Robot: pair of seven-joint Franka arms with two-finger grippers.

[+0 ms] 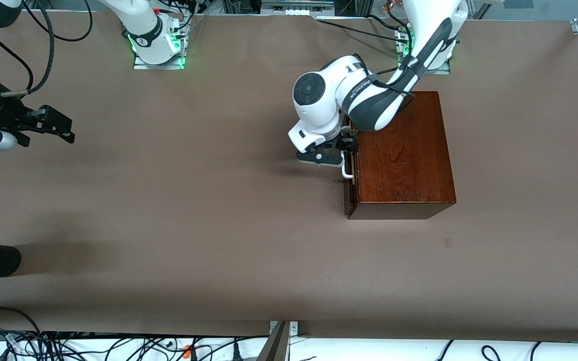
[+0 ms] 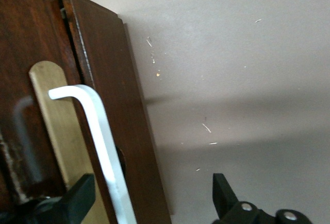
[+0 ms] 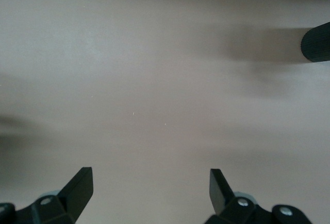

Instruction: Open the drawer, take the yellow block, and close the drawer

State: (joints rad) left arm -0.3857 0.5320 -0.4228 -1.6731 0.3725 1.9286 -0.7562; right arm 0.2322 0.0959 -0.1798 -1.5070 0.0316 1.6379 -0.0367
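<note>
I see the left gripper spread wide around the one white handle of the single drawer, which sits barely ajar in the one wooden box. My right gripper waits with fingers spread over bare table at the right arm's end. Yellow block: none visible.

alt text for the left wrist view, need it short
The left tool stands open around the white bar handle of the drawer, one finger against the dark wooden front and the other over the bare brown table. The drawer looks shut or barely cracked; no yellow block shows.
</note>
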